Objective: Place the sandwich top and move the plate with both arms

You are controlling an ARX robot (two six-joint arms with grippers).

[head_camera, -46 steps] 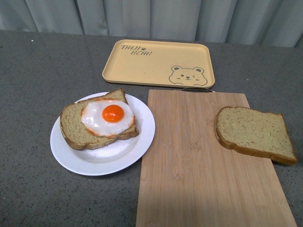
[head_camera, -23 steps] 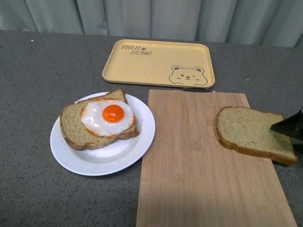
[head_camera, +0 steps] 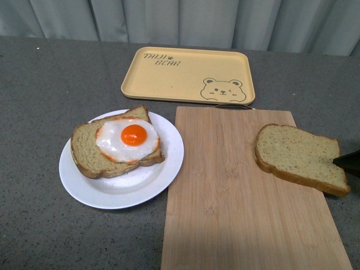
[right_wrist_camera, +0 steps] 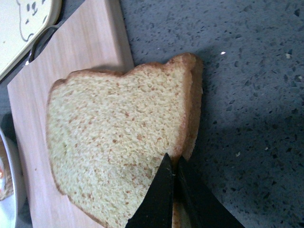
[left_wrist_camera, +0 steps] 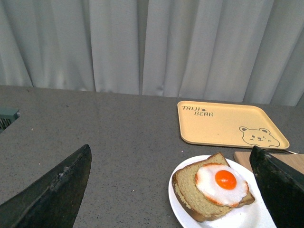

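Note:
The sandwich top (head_camera: pixel 298 156), a plain speckled tan slice with a darker crust, sits over the right edge of the wooden board (head_camera: pixel 236 197). My right gripper (head_camera: pixel 349 162) is shut on its right crust, and only its black tip shows at the front view's right border. In the right wrist view the two black fingers pinch the crust edge of the sandwich top (right_wrist_camera: pixel 118 137) at my right gripper (right_wrist_camera: pixel 173 164). The white plate (head_camera: pixel 163 180) at left holds a bread slice with a fried egg (head_camera: pixel 128 139). My left gripper (left_wrist_camera: pixel 175 190) hangs open above the table, short of the plate (left_wrist_camera: pixel 247 221).
A yellow rectangular tray (head_camera: pixel 188 75) with a bear drawing lies at the back, just beyond the board. The grey speckled tabletop (head_camera: pixel 45 84) surrounds everything. A grey curtain closes the far side.
My right gripper came in from the right edge and closed on the plain slice's right crust. The slice has shifted and tilted slightly. Plate and tray have not moved.

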